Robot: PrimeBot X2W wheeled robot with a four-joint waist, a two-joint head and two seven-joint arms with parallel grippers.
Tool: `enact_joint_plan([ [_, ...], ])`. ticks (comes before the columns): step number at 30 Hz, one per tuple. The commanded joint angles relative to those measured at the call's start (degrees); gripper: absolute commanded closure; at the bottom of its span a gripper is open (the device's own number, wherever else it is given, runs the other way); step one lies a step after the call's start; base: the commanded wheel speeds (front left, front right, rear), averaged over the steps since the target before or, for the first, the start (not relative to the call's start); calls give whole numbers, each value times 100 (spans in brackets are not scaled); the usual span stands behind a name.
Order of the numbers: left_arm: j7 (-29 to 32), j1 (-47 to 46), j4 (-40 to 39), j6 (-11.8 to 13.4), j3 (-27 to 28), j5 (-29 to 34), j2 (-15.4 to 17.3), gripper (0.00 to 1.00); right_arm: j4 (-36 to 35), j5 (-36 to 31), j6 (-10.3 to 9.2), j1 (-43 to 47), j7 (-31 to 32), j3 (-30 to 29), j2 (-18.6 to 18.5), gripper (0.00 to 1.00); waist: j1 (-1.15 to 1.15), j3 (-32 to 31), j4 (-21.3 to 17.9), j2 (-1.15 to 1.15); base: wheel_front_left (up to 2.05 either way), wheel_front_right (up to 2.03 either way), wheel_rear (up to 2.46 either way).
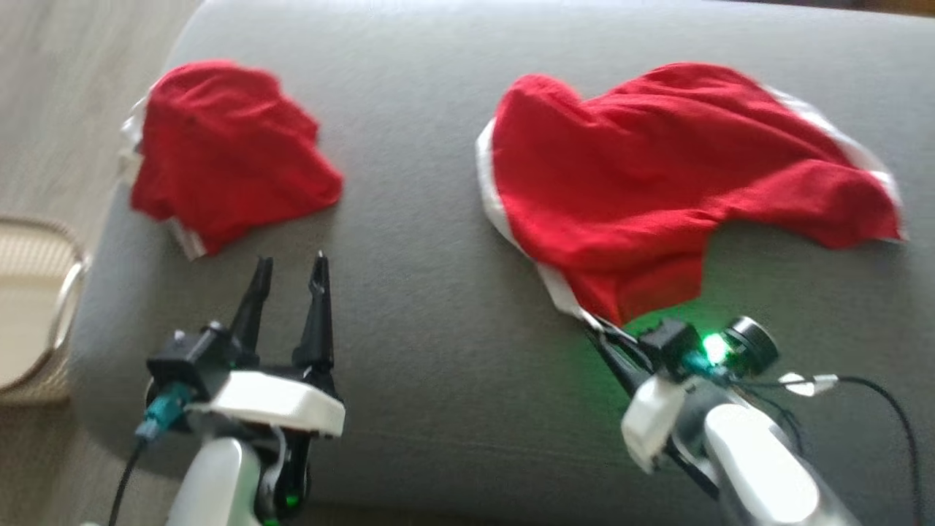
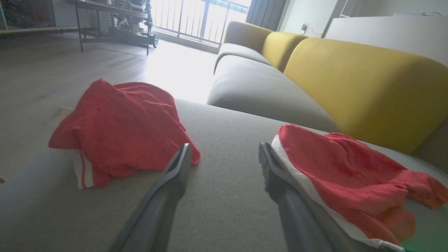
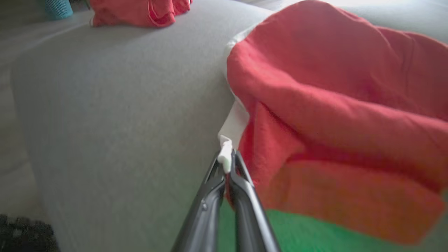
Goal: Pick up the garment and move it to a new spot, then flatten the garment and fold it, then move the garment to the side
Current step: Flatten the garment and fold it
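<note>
Right gripper [image 3: 226, 162] pinches the garment [image 3: 332, 105] by its white hem (near corner) — left gripper [image 1: 291, 264] gapes, holding nothing, over the cushion [image 1: 424, 292].

The garment [image 1: 657, 183] was soft, matt red cloth, lightly creased, with a smooth white trim [image 3: 238, 120] along its edge. The smaller red bundle [image 1: 226, 153] was the same matt cloth, with white striped edging. The sofa seat [image 1: 416, 292] under both was grey upholstery, matt, with a fine, slightly rough weave. The backrest [image 2: 367, 84] was mustard-yellow fabric, equally matt. The fingers [image 2: 175, 175] of the left gripper [image 1: 291, 264] were dark and smooth with a dull sheen, probably plastic, though the blur left that unsure. The right gripper [image 3: 226, 159] had the same dark, faintly glossy finish. The forearm shell [image 1: 277, 398] was glossy white plastic. The basket [image 1: 36, 245] was pale woven material, and the floor [image 2: 105, 59] was pale wooden boards with a satin shine.
</note>
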Motion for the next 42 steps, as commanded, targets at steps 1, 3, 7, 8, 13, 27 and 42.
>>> enact_joint_plan([
  [1, -29, -41, -147, -49, 234, 66, 45, 0, -286, -7, -2, 18, 63, 161, -196, 100, 0, -378, -499, 0, 0, 0, 0],
  [3, -29, 11, -151, -64, 300, 83, 45, 0, -525, 31, -2, 144, 219, 242, -460, 100, 0, -483, -710, 0, 0, 0, 0],
  [7, -29, 74, -190, -77, 337, 63, 45, 0, -1097, 236, -2, 448, 567, 166, -884, 100, 0, -591, -1037, 0, 0, 0, 0],
  [8, -29, 81, -195, -81, 327, 63, 45, 0, -1224, 274, -2, 522, 644, 140, -970, 100, 0, -604, -1106, 0, 0, 0, 0],
  [13, -29, 140, -188, -76, 295, 65, 45, 0, -1656, 336, -2, 911, 1061, -328, -1168, 100, 0, -681, -1361, 0, 0, 0, 0],
  [27, -29, 188, -119, -150, 365, 191, 45, 0, -2411, -181, -2, 1183, 825, -1661, -123, 0, 0, -727, -1807, 0, 0, 0, 0],
  [42, -29, -309, 132, -188, 165, 254, 44, 0, -3021, 349, -2, 1130, 31, -1533, 223, 0, 0, -246, -2292, 0, 0, 0, 0],
])
